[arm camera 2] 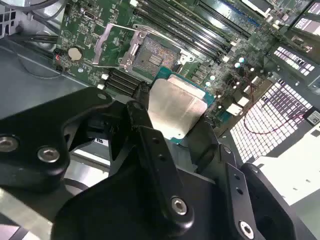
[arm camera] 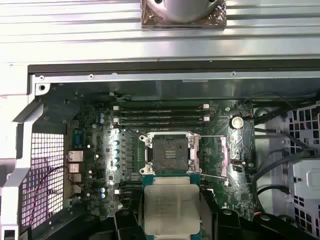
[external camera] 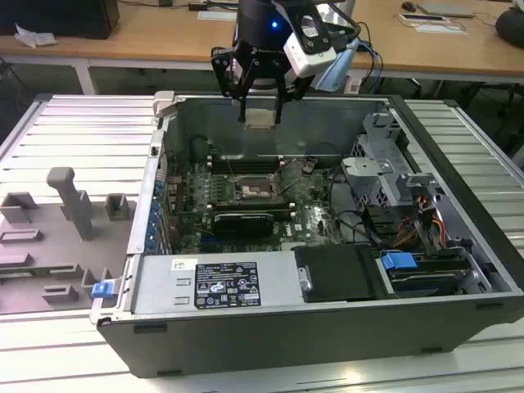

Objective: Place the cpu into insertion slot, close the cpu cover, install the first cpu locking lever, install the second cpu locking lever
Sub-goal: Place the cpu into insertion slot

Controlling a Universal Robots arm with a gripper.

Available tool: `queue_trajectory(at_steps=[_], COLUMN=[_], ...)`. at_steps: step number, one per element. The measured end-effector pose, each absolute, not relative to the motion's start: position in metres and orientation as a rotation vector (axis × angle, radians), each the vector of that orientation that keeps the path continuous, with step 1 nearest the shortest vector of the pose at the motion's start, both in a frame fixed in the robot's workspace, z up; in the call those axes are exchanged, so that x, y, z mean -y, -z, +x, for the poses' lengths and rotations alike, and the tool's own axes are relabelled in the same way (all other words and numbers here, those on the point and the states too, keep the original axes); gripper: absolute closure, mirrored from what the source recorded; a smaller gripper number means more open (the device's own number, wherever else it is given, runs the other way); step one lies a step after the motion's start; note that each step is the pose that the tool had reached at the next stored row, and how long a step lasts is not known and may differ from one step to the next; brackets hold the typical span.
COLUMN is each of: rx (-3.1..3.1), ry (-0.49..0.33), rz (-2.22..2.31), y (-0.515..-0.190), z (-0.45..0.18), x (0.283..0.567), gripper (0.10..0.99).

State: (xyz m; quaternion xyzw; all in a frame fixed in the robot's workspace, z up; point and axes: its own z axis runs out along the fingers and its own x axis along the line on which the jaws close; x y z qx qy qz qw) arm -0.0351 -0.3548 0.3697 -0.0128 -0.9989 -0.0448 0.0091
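The gripper has its fingers closed on two opposite edges of the cpu, above the bare insertion slot. The chip is square, and its metal top faces the wrist cameras.

Two edges of the cpu behind the tool fingers, contacts in the insertion slot too fine to tell

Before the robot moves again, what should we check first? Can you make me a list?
1. The gripper holds the cpu: ok, it is shut on the chip's sides.
2. The insertion slot is empty: ok, it looks bare and dark.
3. The cpu cover is open: ok, it is swung up beside the slot.
4. The cpu is lined up over the slot: cannot tell. In the exterior view it hangs about level with the top rim of the case.
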Motion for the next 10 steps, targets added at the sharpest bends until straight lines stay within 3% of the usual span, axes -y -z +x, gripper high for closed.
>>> queue_trajectory(at_steps=[10], rx=[3.120], ry=[0.141], rz=[-0.140], y=[-0.3694], z=[-0.0351], x=[0.3548], gripper=[0.545])
